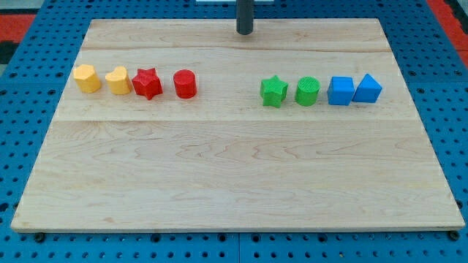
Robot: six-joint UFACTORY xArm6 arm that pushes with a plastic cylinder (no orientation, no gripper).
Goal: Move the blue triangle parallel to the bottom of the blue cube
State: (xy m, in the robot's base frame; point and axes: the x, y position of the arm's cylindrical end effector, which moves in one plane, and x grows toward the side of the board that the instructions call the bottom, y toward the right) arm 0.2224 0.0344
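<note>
The blue triangle [368,88] sits at the right end of a row on the wooden board [234,175], touching the right side of the blue cube [341,91]. My tip [244,32] is at the view's top centre, near the board's far edge. It is well to the upper left of both blue blocks and touches no block.
A green cylinder [308,91] and a green star [274,91] stand left of the blue cube. Further left in a row are a red cylinder [185,84], a red star [147,83], a yellow heart [117,80] and a yellow hexagon [88,78].
</note>
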